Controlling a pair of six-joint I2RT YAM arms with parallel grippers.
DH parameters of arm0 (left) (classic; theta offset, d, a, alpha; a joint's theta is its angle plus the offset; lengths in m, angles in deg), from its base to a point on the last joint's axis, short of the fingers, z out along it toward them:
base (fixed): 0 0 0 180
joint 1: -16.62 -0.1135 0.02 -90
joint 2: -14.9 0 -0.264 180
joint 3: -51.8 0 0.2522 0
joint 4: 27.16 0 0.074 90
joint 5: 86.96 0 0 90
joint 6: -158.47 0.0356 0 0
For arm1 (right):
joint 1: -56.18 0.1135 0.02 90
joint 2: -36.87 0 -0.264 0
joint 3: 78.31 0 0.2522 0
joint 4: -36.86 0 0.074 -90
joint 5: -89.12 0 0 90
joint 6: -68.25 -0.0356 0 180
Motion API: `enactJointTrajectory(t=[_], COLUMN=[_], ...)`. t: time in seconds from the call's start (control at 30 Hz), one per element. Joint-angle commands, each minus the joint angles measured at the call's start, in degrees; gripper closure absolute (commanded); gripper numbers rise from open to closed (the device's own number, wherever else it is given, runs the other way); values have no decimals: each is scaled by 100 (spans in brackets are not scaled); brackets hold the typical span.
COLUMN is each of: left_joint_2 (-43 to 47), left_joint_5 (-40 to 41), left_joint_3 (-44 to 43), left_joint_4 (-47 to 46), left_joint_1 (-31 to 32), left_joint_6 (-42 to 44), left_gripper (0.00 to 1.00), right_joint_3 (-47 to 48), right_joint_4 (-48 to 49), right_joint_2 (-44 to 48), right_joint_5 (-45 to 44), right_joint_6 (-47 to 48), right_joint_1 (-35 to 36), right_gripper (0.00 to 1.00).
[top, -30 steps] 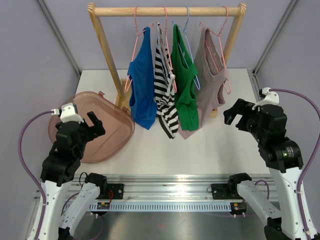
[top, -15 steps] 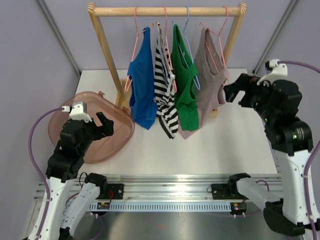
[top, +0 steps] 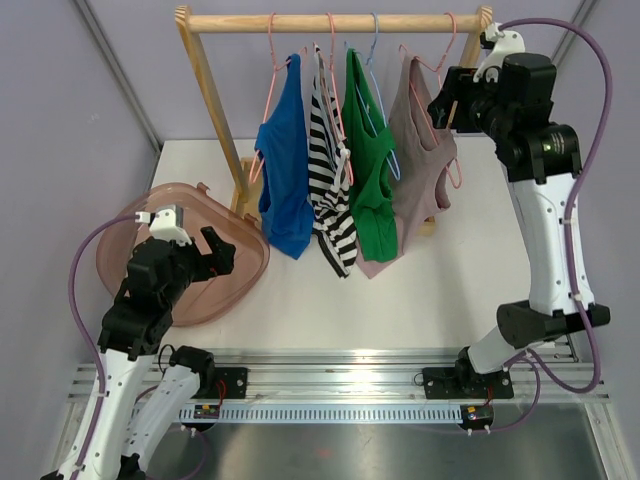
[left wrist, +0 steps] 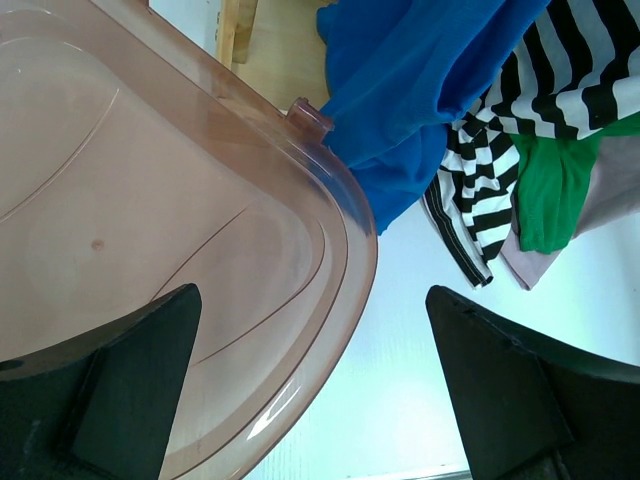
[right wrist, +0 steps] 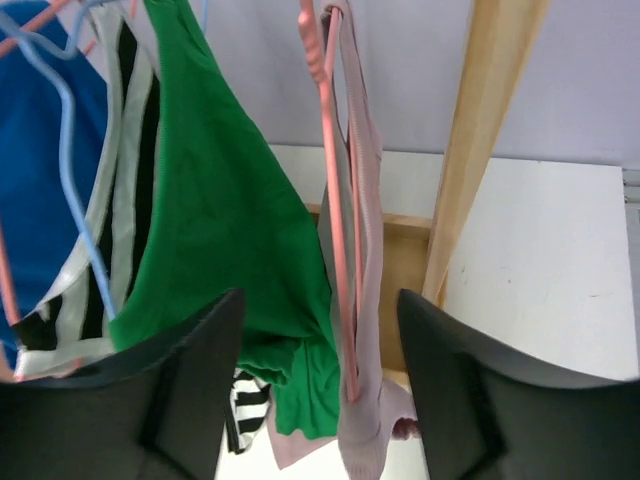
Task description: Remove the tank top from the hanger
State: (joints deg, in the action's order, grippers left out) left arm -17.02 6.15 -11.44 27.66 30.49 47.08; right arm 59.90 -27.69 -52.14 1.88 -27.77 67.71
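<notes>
Four garments (top: 370, 170) hang on four hangers (top: 270, 60) from one wooden rack (top: 335, 21), upper centre; the mauve tank top (top: 420, 170) is rightmost. The right gripper (top: 448, 108), upper right, has its fingers spread just beside that top. The left gripper (top: 218, 253), lower left, is likewise spread over one brown tub (top: 140, 215).

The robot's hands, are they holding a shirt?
No, nothing is held. The right gripper is open near the pinkish tank top; the left gripper is open above the brown bin.

Top view: bright, even, diffuse light, sharp throughout. Glare patch on metal rail (top: 360, 383). Faint soft shadows on table (top: 450, 285). Left wrist view: table washed out bluish-white, glints along rim of bin (left wrist: 365, 262). Both wrist views: jaws dark, underexposed, soft-focus.
</notes>
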Motion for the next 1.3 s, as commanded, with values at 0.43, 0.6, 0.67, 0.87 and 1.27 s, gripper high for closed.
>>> enactJointTrajectory(t=[0.43, 0.6, 0.67, 0.87, 1.27], left_joint_2=[-7, -7, 10, 63, 72], left_joint_5=[-215, -267, -276, -548, -2094], left_joint_3=[-10, -1, -1, -1, -563], left_joint_4=[-327, -344, -353, -449, -914], left_joint_1=[19, 19, 19, 19, 37], left_joint_6=[144, 126, 117, 91, -111], left_gripper=[1, 1, 1, 1, 1], right_joint_3=[1372, 1784, 2144, 2278, -261], right_joint_4=[-485, -564, -669, -643, -958], right_joint_2=[-1057, -978, -978, -566, 1770], right_joint_5=[-117, -162, -232, -241, -398], right_joint_6=[453, 356, 347, 251, -118], right_joint_1=[25, 25, 25, 25, 34], right_gripper=[100, 100, 100, 100, 100])
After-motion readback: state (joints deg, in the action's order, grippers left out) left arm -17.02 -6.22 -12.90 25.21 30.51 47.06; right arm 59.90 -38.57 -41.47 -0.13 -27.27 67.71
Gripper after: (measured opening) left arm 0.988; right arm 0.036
